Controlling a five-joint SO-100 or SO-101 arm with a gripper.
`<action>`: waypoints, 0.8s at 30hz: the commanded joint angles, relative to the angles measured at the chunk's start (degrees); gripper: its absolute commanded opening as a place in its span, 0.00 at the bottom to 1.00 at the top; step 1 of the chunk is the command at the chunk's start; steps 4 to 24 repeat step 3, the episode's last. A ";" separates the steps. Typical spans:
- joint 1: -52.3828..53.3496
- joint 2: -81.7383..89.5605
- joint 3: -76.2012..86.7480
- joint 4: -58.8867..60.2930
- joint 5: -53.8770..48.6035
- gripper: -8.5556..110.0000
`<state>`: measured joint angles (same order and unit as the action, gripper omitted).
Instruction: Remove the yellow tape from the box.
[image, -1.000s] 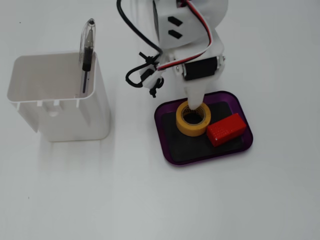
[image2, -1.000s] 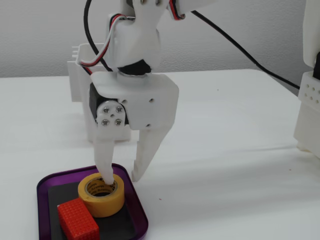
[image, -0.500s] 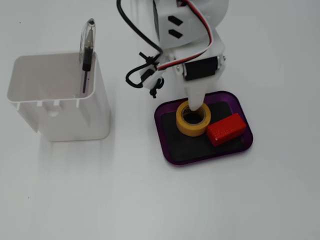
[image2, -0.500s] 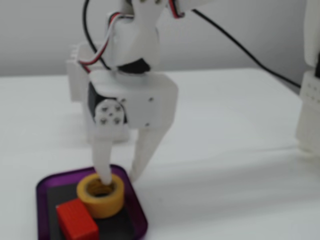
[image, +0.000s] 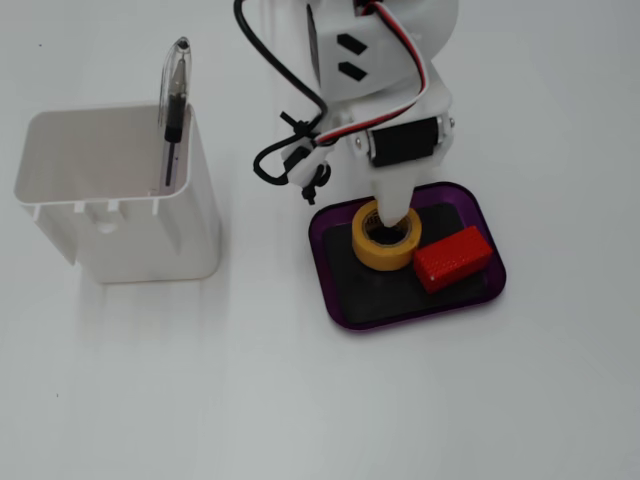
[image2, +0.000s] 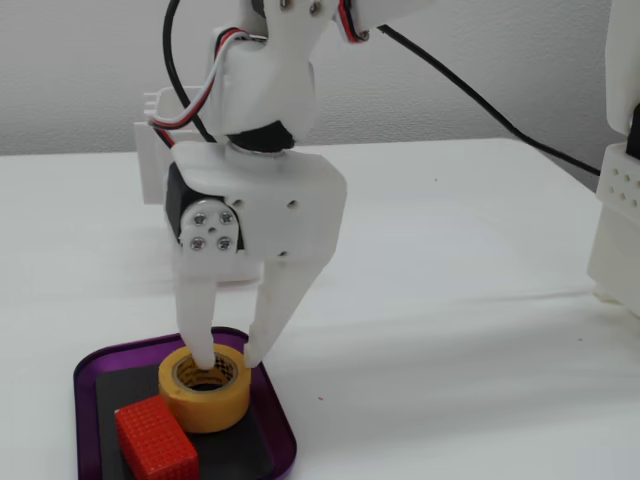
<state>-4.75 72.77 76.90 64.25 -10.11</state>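
The yellow tape (image: 385, 255) lies flat in the purple box (image: 325, 270), on its black floor towards the back left in a fixed view. My gripper (image: 388, 215) comes down onto it at a slant. In a fixed view from the side, the gripper (image2: 228, 362) is open and straddles the roll's wall. One fingertip (image2: 204, 358) is inside the hollow centre of the tape (image2: 205, 405). The other sits just outside the roll near the box rim (image2: 285, 440). The roll rests on the floor.
A red block (image: 453, 257) lies in the box right beside the tape; it also shows in a fixed view (image2: 155, 440). A tall white bin (image: 120, 200) with a pen (image: 175, 110) stands to the left. A white structure (image2: 620, 200) stands at the right edge.
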 joint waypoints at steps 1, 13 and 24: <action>-0.53 0.53 -0.18 -0.70 0.18 0.16; -0.53 0.62 -0.18 -0.35 0.18 0.16; -0.53 0.62 -0.18 -0.35 0.18 0.16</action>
